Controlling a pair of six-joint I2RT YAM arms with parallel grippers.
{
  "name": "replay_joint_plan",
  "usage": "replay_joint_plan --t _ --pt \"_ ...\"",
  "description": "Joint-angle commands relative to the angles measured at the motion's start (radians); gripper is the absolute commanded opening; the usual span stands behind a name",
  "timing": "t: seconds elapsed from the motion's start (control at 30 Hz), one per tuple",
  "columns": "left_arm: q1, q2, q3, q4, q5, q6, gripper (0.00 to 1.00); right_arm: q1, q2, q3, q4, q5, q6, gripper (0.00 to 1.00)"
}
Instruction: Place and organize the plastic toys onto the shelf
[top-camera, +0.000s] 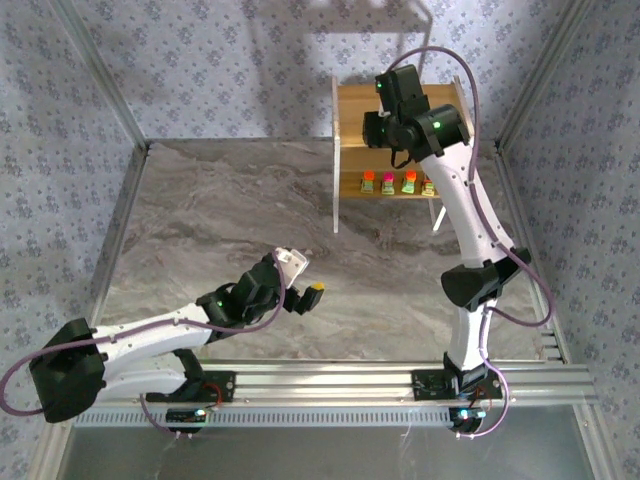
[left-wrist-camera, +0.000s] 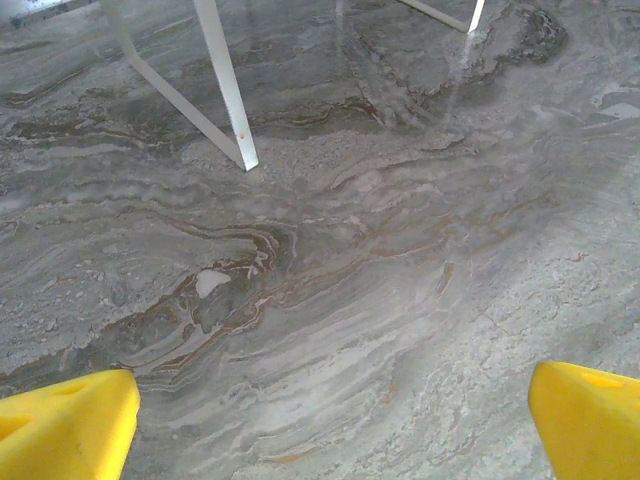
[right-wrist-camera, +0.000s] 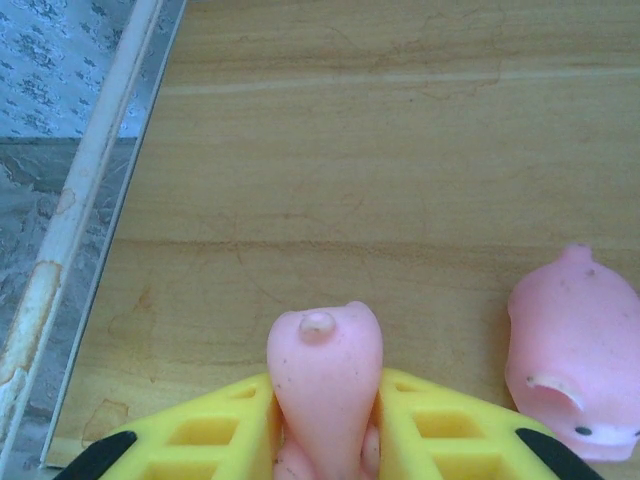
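Lower left, the left claw (top-camera: 303, 283) is hovering spread over the veined marble table (top-camera: 220, 220). Upper right, the right claw (right-wrist-camera: 325, 440) is pinching a smooth pink pig (right-wrist-camera: 325, 365) above the grained wooden shelf (right-wrist-camera: 350, 150), beside a second pig (right-wrist-camera: 570, 360). Four blocky toys (top-camera: 388, 183) are lining its lower board.

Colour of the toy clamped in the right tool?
Pink: a pig figure in the right tool, clearest in the right wrist view.

We see soft, even light in the overhead view, with a faint shadow under the left arm (top-camera: 150, 335) on the marble surface (top-camera: 230, 220). In the left wrist view we note pale glare across the upper right of the frame. The right wrist view is bright; the pink pig toy (right-wrist-camera: 325, 385) at bottom centre looks slightly soft.
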Motion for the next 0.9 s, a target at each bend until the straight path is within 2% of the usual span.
replay_joint_plan --t 0.0,0.87 --pt "-0.010 0.001 0.019 0.006 -0.018 0.012 1.00 -0.007 0.017 0.042 -0.032 -0.012 -0.023 0.28" --pt "-0.010 -0.008 0.021 -0.006 -0.032 0.014 1.00 -0.019 0.072 0.083 -0.045 -0.024 -0.033 0.30"
